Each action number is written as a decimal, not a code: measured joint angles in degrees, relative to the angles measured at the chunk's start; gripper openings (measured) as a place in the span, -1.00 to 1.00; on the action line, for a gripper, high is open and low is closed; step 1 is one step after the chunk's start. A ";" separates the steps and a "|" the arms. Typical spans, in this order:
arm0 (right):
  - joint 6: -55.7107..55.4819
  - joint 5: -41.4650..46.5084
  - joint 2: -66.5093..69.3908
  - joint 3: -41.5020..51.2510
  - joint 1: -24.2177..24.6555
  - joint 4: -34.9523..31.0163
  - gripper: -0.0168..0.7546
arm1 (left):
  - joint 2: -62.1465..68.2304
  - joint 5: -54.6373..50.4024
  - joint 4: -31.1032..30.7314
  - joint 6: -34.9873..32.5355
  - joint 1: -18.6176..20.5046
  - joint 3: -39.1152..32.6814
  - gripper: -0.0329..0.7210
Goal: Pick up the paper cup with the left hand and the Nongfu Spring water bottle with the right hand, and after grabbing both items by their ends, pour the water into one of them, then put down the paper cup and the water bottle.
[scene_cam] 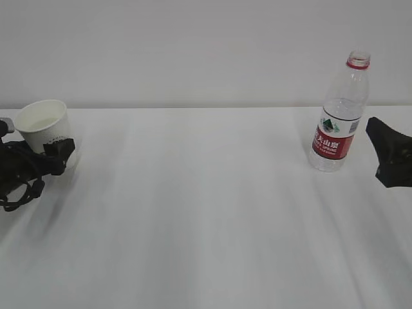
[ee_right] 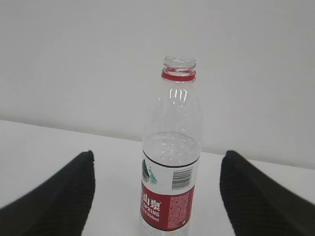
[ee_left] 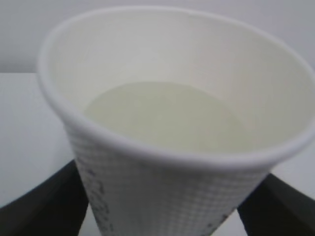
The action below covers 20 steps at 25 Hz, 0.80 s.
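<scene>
The white paper cup [scene_cam: 44, 125] stands upright at the far left of the table, and the left wrist view looks down into it [ee_left: 172, 187]. Pale water [ee_left: 162, 115] fills it to about halfway up. My left gripper [scene_cam: 48, 153] straddles the cup's lower half; its dark fingers [ee_left: 49, 206] flank the cup with slivers of table showing between, so it looks open. The uncapped Nongfu Spring water bottle [scene_cam: 338, 122] stands upright at the right. My right gripper [scene_cam: 378, 151] is open just right of the bottle [ee_right: 171, 167], its fingers [ee_right: 59, 206] well apart from it.
The white table [scene_cam: 206, 212] stretches bare between cup and bottle, a little over half the width of the view. A plain pale wall runs behind the table's far edge. The left arm's black cables lie at the left edge of the exterior view.
</scene>
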<state>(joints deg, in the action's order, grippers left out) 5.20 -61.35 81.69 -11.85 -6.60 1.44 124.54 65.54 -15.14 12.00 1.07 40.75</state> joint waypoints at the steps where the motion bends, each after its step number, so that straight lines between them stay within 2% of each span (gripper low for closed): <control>1: 0.00 0.09 0.00 0.00 0.00 0.10 0.58 | 0.00 0.00 0.00 0.00 0.00 0.00 0.89; 12: 0.00 0.09 0.00 0.00 0.00 0.42 0.58 | 0.00 0.11 -1.89 0.00 0.00 -0.14 0.92; 20: 0.00 0.09 0.00 0.00 0.00 0.55 0.58 | 0.00 0.31 -1.65 -2.23 0.00 -4.66 0.92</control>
<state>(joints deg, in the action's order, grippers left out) 5.20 -61.26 81.69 -11.85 -6.60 1.99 124.54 65.84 -16.79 9.77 1.07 36.09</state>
